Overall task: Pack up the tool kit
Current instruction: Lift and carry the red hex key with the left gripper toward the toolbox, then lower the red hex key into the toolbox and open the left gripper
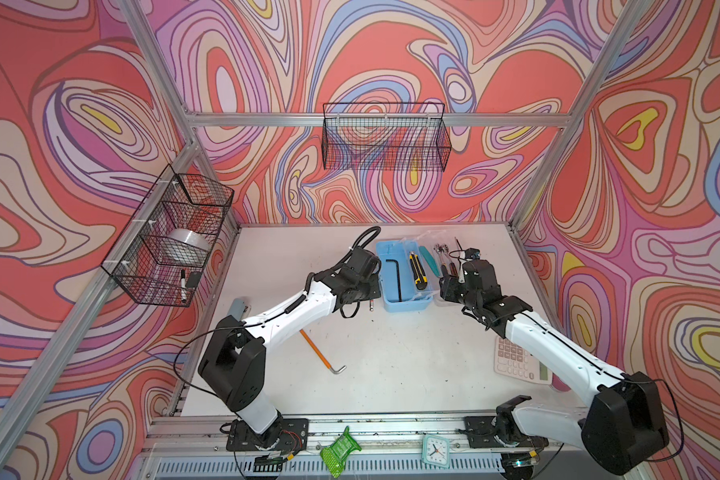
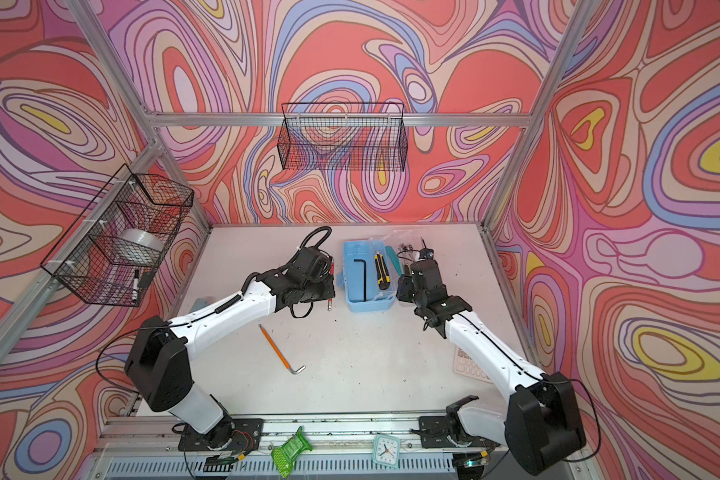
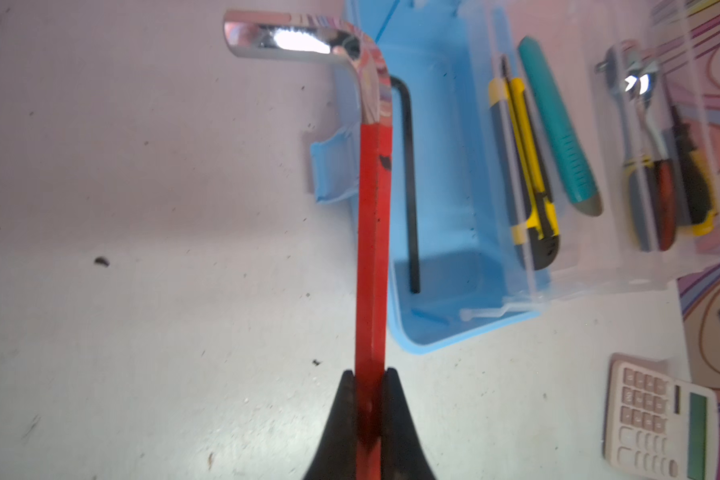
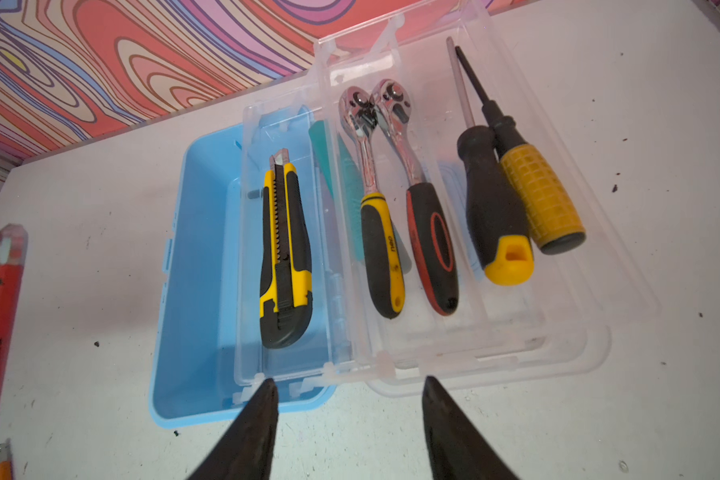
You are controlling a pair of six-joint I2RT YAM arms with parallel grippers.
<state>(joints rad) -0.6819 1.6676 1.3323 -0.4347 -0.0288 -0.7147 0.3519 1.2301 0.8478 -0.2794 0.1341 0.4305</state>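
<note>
Left gripper, nearest the lens in its wrist view: both black fingers are pinched on the red-sleeved hex key, whose chromed bent end stands beside the light blue box. In both top views this gripper is hidden under its own wrist, and only the end of the key shows. Right gripper: fingers parted, gripping nothing, just short of the clear tray. Where the tray ends and the clear lid begins cannot be made out.

The box sits at the upper centre of the table, between the grippers, with a black hex key inside. A yellow-black utility knife lies in clear plastic over the box, and the teal knife is half veiled by it. Two ratchets and two screwdrivers lie alongside.

The white mark on one ratchet handle and the black print on the red sleeve are unreadable. The right arm covers part of the pink calculator. An orange hex key lies apart, at lower centre.
</note>
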